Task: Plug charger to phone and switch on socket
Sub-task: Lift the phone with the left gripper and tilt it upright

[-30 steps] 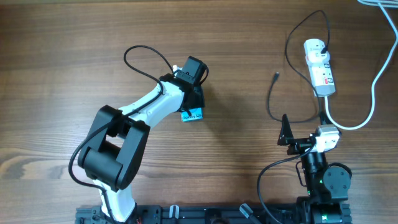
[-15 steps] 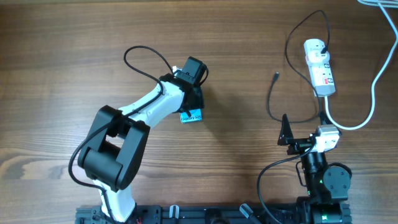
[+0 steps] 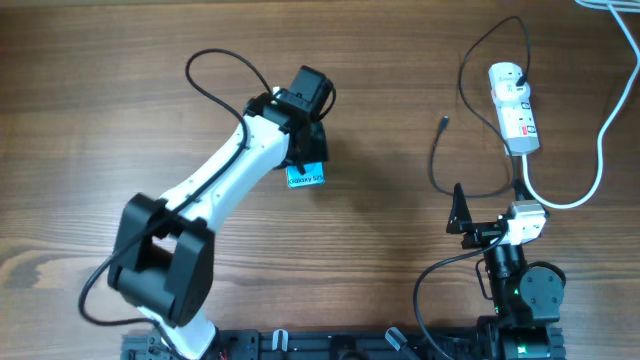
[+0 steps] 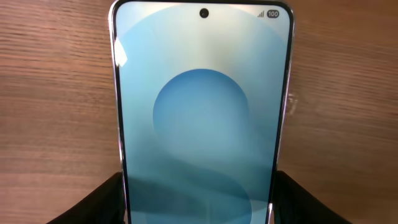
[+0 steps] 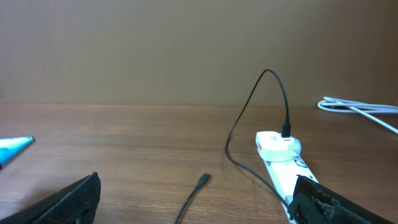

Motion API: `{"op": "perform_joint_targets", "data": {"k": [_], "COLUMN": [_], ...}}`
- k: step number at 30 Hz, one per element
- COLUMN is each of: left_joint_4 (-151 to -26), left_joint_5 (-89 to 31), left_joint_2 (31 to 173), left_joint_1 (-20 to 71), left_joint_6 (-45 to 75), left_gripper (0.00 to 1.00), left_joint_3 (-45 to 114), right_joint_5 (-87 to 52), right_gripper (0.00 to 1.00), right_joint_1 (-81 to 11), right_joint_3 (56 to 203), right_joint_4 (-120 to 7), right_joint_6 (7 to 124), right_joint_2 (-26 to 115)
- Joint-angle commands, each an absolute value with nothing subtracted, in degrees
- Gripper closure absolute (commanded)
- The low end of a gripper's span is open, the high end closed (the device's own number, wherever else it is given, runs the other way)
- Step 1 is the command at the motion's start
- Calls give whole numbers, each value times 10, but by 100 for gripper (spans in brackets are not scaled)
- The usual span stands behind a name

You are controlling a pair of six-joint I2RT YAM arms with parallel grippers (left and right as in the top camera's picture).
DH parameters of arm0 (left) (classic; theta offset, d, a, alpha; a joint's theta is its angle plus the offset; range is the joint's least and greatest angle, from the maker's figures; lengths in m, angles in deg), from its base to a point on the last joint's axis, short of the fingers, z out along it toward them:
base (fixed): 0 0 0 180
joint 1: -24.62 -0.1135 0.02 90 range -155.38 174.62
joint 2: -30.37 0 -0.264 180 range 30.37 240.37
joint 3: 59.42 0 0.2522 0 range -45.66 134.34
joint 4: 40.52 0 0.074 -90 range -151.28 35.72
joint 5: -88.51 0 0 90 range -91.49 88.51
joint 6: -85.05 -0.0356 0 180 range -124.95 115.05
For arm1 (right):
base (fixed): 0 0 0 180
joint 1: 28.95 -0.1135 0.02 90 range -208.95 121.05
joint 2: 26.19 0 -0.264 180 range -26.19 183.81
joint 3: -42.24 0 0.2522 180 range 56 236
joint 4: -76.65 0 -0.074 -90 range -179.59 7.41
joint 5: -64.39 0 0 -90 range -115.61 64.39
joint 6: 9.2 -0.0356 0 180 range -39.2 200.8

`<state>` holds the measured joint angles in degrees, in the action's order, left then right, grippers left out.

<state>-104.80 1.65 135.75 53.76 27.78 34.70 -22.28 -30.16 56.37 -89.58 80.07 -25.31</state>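
Left gripper (image 4: 199,208): clamped on the phone (image 4: 200,112) by its two long edges, with a dark finger (image 4: 102,202) pressed against each side near the lower end. Holds the screen face-on to the wrist camera, pale blue with a darker blue disc, the camera hole and a "100" mark at the far end. Seen from overhead, covers most of the phone (image 3: 307,178), leaving only the cyan end with its lettering showing below the left gripper (image 3: 308,160), left of the table's middle. Lifted clear of the wood.

Right gripper (image 5: 196,186): spread wide, grasping nothing, only bare table (image 5: 124,155) between the black fingers (image 5: 68,202). Hangs high over the table at the right gripper (image 3: 460,210), well apart from the phone.

Just ahead: the charger (image 5: 202,180), its dark plug tip lying loose on the wood, touching neither gripper. Runs as a thin black cable, the charger (image 3: 436,165), looping up into a white adapter (image 3: 507,75) seated in the socket (image 3: 516,120). Lies at the far right, the socket (image 5: 281,177) pointing away from the right gripper, with a thick white cord (image 3: 600,150) curving off beside it.
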Motion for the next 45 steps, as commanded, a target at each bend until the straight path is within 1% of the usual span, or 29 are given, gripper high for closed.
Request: {"op": "perform_joint_targets", "data": {"k": [1, 5, 10, 18, 29, 35, 45], "left_joint_4": [-1072, -1109, -1136, -1169, -1217, -1219, -1223], "left_joint_5": [5, -1, -44, -114, -271, -318, -337], "left_joint_2": [1308, 1279, 1248, 1239, 1238, 1239, 1239], "left_joint_1": [540, 540, 540, 540, 540, 540, 539], "left_joint_6": [283, 283, 283, 283, 284, 288, 299], "left_gripper": [76, 76, 76, 76, 76, 75, 75], "left_joint_3": [362, 362, 362, 362, 362, 362, 362], "right_joint_5": [-230, -230, -230, -230, -230, -230, -230], "right_gripper": [0, 0, 0, 0, 0, 0, 0], "right_joint_1": [-302, -302, -302, -302, -302, -302, -302], "right_joint_3": [563, 563, 563, 563, 563, 563, 563], "right_joint_4": [-897, -897, -897, -897, -897, -897, -897], "right_joint_6": [807, 807, 807, 807, 807, 807, 807], "right_joint_2": [-258, -258, -258, -258, -258, -258, -258]}}
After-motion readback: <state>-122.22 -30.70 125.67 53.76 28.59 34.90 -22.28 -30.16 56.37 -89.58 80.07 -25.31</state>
